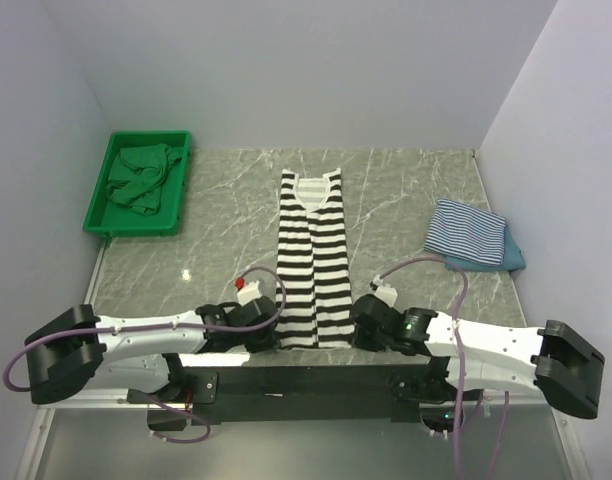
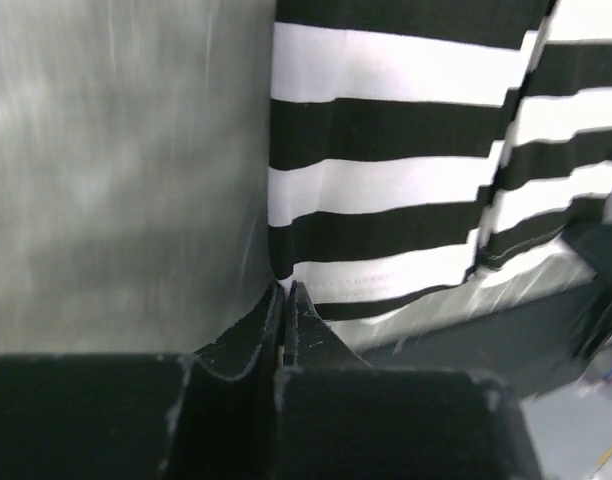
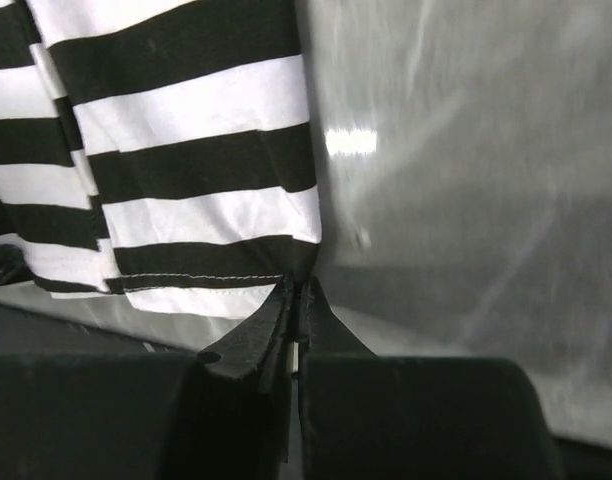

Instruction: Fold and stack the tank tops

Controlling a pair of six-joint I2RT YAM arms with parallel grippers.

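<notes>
A: Now, which step is judged to be in hand?

B: The fold of the black-and-white tank top is taken to be the one. It is laid flat and lengthwise in the middle of the table, neckline at the far end and hem at the near edge.

A: And how are the end effectors set?

B: The left end effector is placed at the left hem corner. In the left wrist view its fingertips are pressed together, with the corner of the cloth pinched between them. The right end effector is placed at the right hem corner, and the same is shown there: tips clamped on the striped hem.

A: What is counted as done?

B: A thin-striped blue-and-white top is stacked, folded, on a teal top at the right of the table, well apart. Green cloth is left bunched in a green bin at the far left. What it is cannot be told.

A: What is called for next?

B: Both corners would need to be lifted together and carried toward the neckline, so that the hem is laid square over the upper half. Equal height and pace would be wanted, or the fold may be skewed. After that, further folding in the middle of the table is expected.
</notes>
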